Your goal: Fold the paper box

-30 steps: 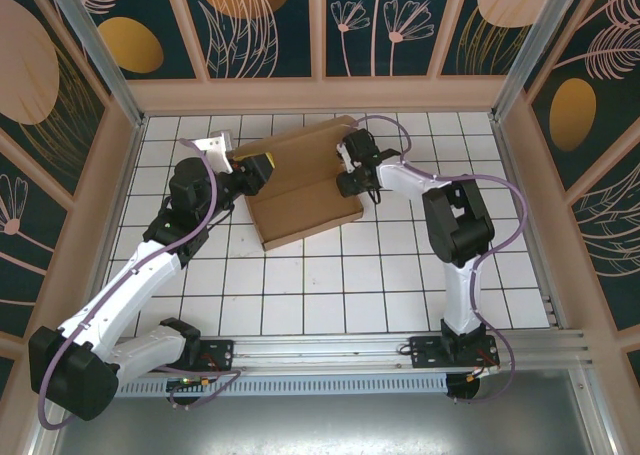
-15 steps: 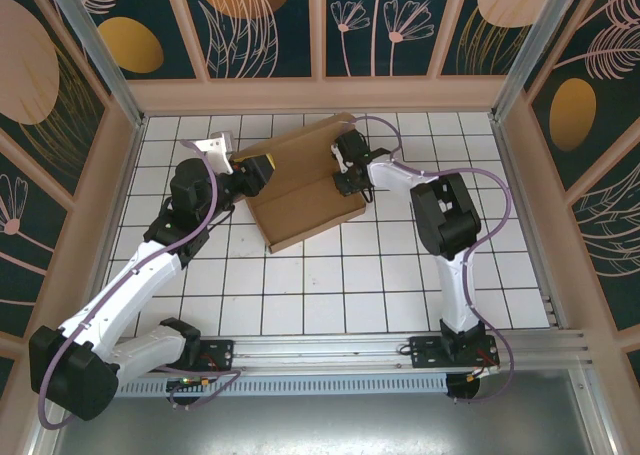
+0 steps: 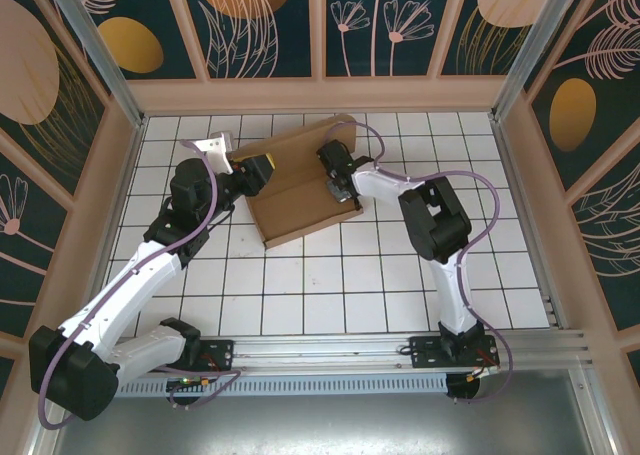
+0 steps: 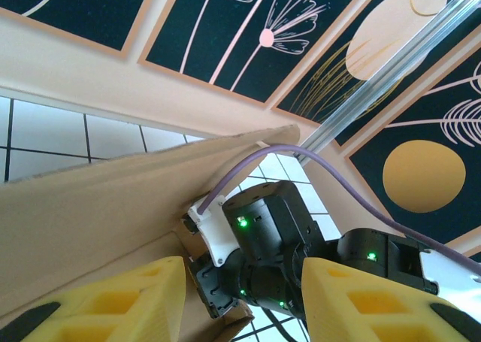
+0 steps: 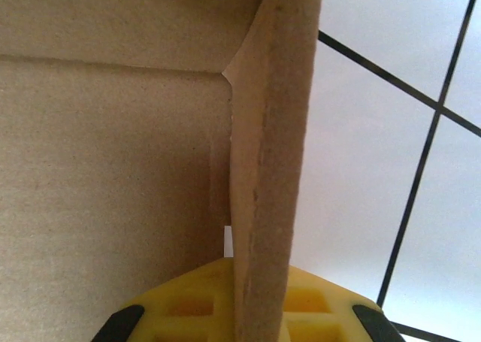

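Observation:
The paper box point(image 3: 300, 190), plain brown cardboard, lies on the white tiles at the back middle with its long back wall raised. My right gripper point(image 3: 336, 182) is at the box's right side, shut on the upright side flap point(image 5: 270, 161), whose edge runs between the yellow fingers point(image 5: 188, 304). My left gripper point(image 3: 257, 168) is at the box's left end. Its two yellow fingers point(image 4: 113, 304) stand apart with nothing pinched between them. Through that gap I see the box's back wall point(image 4: 98, 207) and the black right wrist point(image 4: 270, 229).
A wooden rim point(image 3: 320, 95) and flower-painted panels point(image 3: 260, 25) close the tiled floor point(image 3: 330, 285) on three sides. An aluminium rail point(image 3: 400, 360) carrying both arm bases runs along the near edge. Bare tiles lie in front of the box.
My right gripper has slid left along the box's right side and shut on the side flap, which now stands further inward. The left arm has held still.

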You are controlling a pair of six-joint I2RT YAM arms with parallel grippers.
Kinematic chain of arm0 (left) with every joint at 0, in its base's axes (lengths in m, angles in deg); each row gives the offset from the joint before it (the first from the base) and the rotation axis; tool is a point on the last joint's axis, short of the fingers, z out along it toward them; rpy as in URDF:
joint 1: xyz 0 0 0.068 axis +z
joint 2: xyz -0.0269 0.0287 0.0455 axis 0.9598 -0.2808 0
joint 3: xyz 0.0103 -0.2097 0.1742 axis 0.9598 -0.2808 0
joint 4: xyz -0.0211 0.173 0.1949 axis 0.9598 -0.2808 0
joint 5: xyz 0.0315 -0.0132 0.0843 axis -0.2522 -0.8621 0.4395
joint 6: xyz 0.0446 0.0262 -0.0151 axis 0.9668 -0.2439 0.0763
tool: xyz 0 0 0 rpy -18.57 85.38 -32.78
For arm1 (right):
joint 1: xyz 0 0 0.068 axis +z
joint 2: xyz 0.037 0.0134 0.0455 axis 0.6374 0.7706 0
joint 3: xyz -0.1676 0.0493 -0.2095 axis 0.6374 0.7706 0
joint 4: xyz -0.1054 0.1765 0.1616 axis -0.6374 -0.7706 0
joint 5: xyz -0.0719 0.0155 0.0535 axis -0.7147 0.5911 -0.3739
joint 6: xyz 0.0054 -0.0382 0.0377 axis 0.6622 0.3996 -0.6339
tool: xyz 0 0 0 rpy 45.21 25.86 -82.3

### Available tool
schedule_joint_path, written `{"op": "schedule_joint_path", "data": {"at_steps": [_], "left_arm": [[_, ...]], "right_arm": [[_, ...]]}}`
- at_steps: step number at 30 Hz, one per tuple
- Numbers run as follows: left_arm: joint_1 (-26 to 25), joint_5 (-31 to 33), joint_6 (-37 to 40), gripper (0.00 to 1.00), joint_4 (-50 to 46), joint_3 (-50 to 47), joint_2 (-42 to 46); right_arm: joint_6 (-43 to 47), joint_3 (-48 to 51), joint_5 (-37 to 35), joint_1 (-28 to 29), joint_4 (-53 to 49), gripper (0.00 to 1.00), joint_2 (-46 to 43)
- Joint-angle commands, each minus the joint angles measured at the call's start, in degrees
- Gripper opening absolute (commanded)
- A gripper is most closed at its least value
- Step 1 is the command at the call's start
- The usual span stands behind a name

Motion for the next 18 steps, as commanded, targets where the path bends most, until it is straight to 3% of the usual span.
{"op": "schedule_joint_path", "data": {"at_steps": [1, 3, 8, 11, 13, 16, 18], "left_arm": [[-0.4, 0.7, 0.0, 0.45, 2.1, -0.4, 0.0], [-0.4, 0.8, -0.1, 0.45, 1.9, -0.4, -0.1], [-0.4, 2.8, -0.7, 0.46, 1.4, -0.2, -0.4], [-0.4, 7.5, -2.1, 0.49, 0.6, 0.2, -0.6], [-0.4, 10.0, -1.9, 0.51, 0.4, 0.3, -0.7], [-0.4, 13.9, -1.0, 0.55, 1.1, -0.6, -0.3], [-0.4, 21.6, -3.5, 0.51, -0.1, -1.6, -0.4]], "right_arm": [[1.1, 1.8, -7.5, -0.3, -1.0, 0.00, 0.1], [0.7, 2.4, -7.2, -0.4, -1.1, 0.01, 0.4], [-1.6, 5.3, -1.9, -2.6, 0.5, 0.18, -2.1], [-2.2, 9.4, 1.8, -3.8, 3.0, 0.27, -5.7], [-2.3, 12.5, 2.2, -3.8, 5.0, 0.40, -7.7], [-3.9, 16.5, 2.3, -6.9, 7.4, 0.47, -10.1], [-5.4, 18.9, 1.2, -8.5, 8.7, 0.50, -11.7]]}}
